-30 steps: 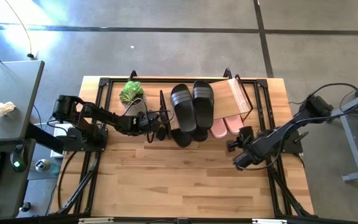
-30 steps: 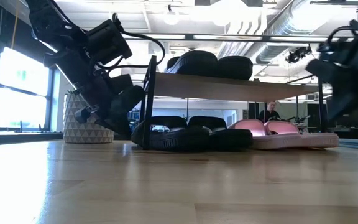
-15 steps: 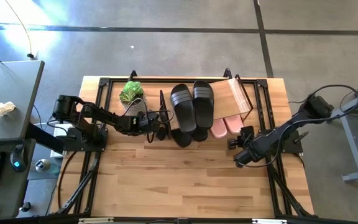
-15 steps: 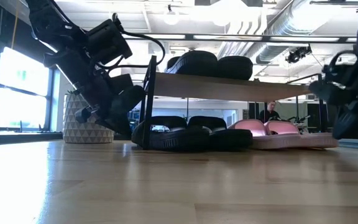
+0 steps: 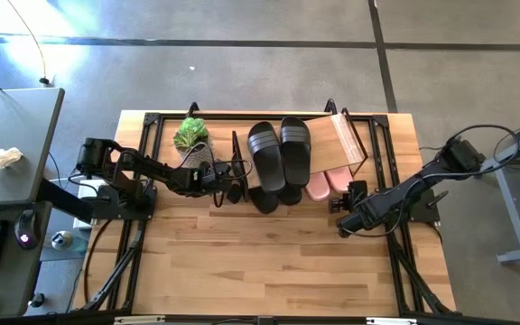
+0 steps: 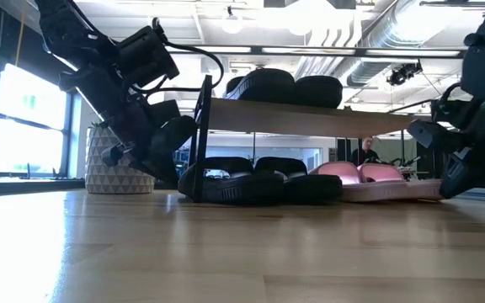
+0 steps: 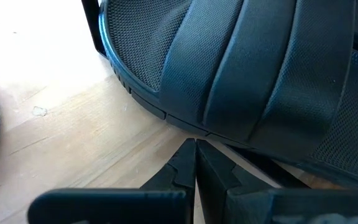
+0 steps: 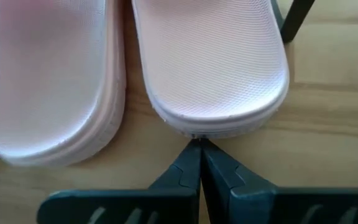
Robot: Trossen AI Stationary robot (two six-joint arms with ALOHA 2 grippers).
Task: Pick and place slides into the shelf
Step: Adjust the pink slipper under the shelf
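At the heel of the pink slides point(image 8: 204, 68), the right gripper point(image 8: 199, 152) has its fingers pressed together, holding nothing, tips touching the foam edge. Beside the lower black slides point(image 7: 241, 68), the left gripper point(image 7: 196, 155) is likewise closed and empty. Both pairs lie under the shelf point(image 5: 346, 135); another black pair point(image 5: 280, 149) rests on its board. Slides look light, springy, slightly grippy; the strap or sidewall seems the best hold.
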